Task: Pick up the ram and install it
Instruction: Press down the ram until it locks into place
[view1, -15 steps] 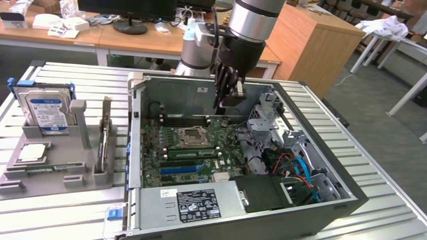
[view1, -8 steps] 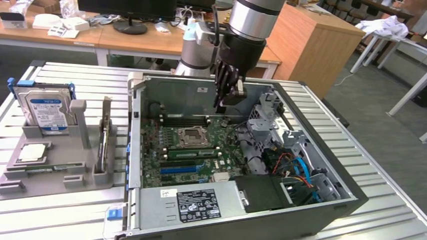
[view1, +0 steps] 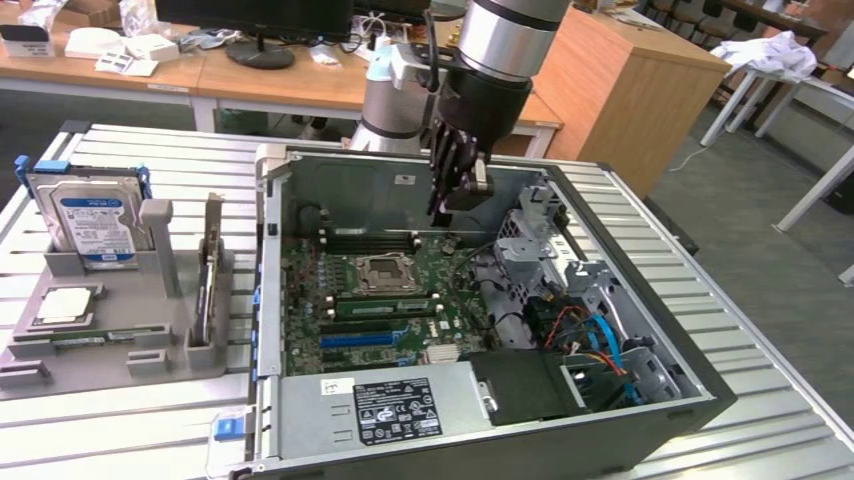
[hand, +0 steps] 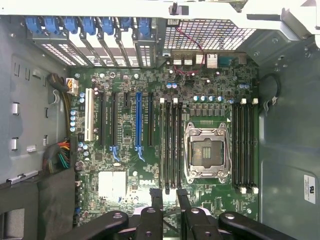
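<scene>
Here we are, arm (view1: 501, 45) hanging over the open case (view1: 374, 180), jaws pointing down above the motherboard (hand: 125, 150). The jaws stand apart and bare: in the wrist view both fingertips (hand: 156, 197) show with board between them and nothing gripped.

The ram (view1: 210, 268), as far as I can make out, stands on edge in the grey holder (view1: 120, 335) on the tabletop (view1: 134, 425), at the exterior view's left. It is well apart from the jaws, just in front of the CPU on the tray.

One of the black slots (hand: 170, 145) holds a green ram stick and the others look empty, lying beside the CPU socket (hand: 206, 150). So one ram looks installed already, but not the one in the holder.

Now the hazards. That stick is thin and sits deep in its holder, so a grip that comes in skewed could pinch the holder wall or tip the ram. A loose hold could let it swing or drop on the way over the case rim.

At the board, the slots lie close together. A small offset could put the edge on a neighbouring slot or on the socket. A tilted ram would jam at one end and seat only halfway.

Cables (view1: 594, 335) crowd the case at the exterior view's right, ready to snag a wide swing.
</scene>
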